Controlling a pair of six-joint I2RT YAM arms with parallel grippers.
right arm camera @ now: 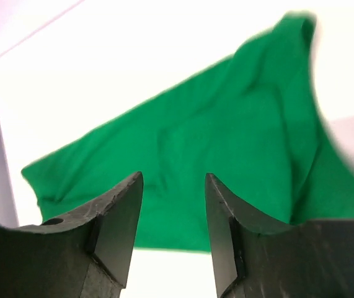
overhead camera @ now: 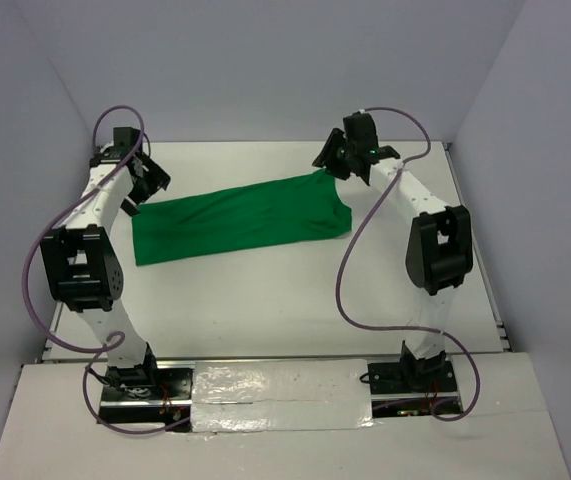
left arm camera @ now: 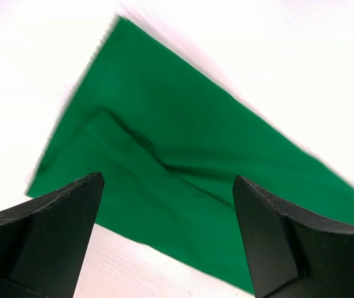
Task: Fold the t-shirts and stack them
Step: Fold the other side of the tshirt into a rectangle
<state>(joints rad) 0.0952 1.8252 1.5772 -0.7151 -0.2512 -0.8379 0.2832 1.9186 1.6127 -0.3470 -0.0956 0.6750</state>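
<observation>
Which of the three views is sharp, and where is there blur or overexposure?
Top external: sharp, evenly lit. Left wrist: t-shirt edges smeared, table blown out white. Right wrist: the t-shirt's upper corner is blurred, table also overexposed.

Free room: bare table (overhead camera: 285, 300) at 6 o'clock of the shirt (overhead camera: 240, 222).
Walls (overhead camera: 25, 120): close off 9, 12 and 3 o'clock.
Cable (overhead camera: 338, 285): loops at shirt's 4 o'clock.
Left gripper (overhead camera: 143, 185): crowds shirt's 9 o'clock end.
Right gripper (overhead camera: 333, 160): crowds 2 o'clock corner.
</observation>
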